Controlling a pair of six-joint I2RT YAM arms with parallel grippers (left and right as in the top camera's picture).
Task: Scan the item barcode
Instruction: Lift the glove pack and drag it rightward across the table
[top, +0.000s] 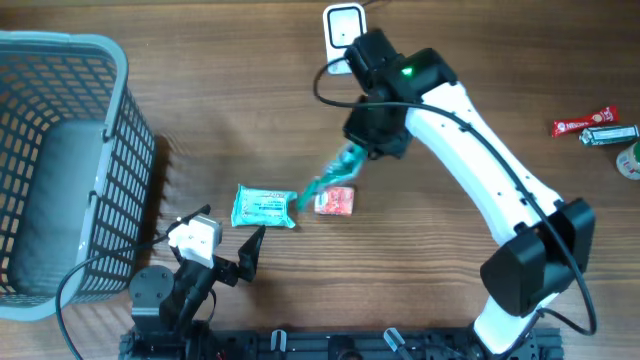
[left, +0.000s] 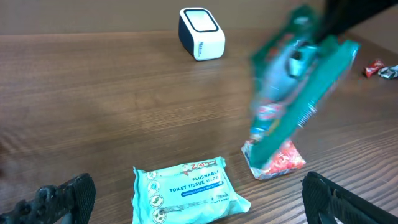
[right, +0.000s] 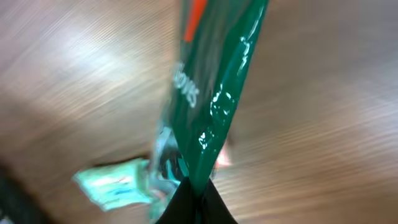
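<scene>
My right jaws are clamped on the upper end of the green packet (top: 335, 172). It hangs tilted toward 8 o'clock from them, over the bench (top: 470, 60), near the red sachet (top: 335, 201). The scanner (top: 343, 25) sits at 12 o'clock. My left jaws gape apart, empty, by the wipes pack (top: 263, 207).

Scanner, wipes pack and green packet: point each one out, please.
scanner (top: 343, 25), overhead view, its white top face.
wipes pack (left: 186, 190), left wrist view, middle of printed front.
green packet (right: 217, 93), right wrist view, glossy green film.
</scene>
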